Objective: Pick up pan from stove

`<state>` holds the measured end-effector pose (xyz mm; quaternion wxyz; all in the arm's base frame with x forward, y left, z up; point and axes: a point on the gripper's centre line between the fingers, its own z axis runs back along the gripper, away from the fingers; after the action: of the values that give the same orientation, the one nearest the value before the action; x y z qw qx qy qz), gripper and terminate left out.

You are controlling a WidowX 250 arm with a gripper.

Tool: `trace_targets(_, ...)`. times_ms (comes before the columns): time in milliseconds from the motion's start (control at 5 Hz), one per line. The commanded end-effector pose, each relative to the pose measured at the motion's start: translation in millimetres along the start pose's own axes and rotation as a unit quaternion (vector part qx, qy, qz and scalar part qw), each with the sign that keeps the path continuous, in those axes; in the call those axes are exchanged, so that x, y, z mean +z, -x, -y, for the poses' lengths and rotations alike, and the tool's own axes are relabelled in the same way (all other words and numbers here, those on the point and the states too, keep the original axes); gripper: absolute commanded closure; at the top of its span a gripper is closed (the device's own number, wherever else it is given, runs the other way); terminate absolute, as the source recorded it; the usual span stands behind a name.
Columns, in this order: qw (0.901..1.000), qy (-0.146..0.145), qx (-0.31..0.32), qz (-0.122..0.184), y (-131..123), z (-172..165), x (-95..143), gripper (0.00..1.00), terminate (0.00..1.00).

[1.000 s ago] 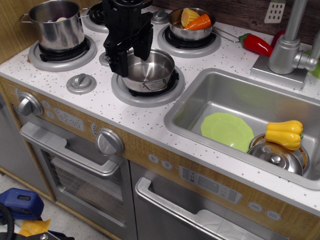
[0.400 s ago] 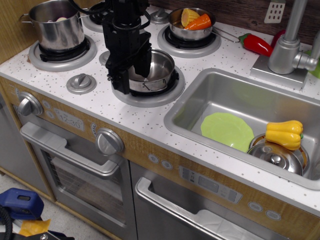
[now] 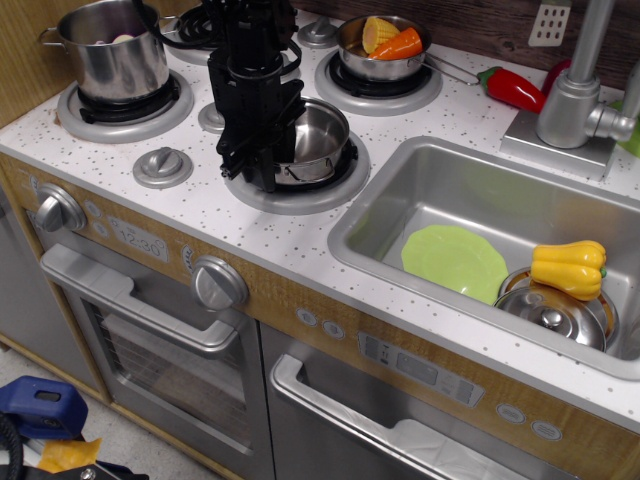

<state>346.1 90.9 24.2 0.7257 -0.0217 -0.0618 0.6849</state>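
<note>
The small shiny steel pan (image 3: 315, 140) sits on the front right burner of the stove (image 3: 200, 215), its wire loop handle toward the front. My black gripper (image 3: 255, 172) is down at burner level on the pan's left rim. One finger is inside the pan and one outside, drawn close on the rim. The pan still rests on the burner. The gripper hides the pan's left side.
A tall steel stockpot (image 3: 115, 55) stands on the front left burner. A long-handled pan (image 3: 385, 45) with corn and carrot sits on the back right burner. A red pepper (image 3: 512, 88) lies by the faucet (image 3: 580, 95). The sink (image 3: 440, 170) holds a green plate (image 3: 455, 262), a yellow pepper (image 3: 568, 267) and a lid (image 3: 555, 315).
My gripper has come down from above the pan to its left rim, and its fingers have narrowed from wide open to close around the rim. The pan has not moved.
</note>
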Motion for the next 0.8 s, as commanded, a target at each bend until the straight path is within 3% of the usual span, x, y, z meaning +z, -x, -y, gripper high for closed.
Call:
trace_targets(0,0.9984,0.044,0.010,0.034,-7.5,9.0,22.9,1.00,0.00)
trace_targets(400,0.9897,0.105,0.026,0.094,-19.4,18.3,68.1,1.00,0.00)
trace_targets(600,0.9838,0.136,0.045,0.108,-20.1,23.6,83.0,1.00,0.00)
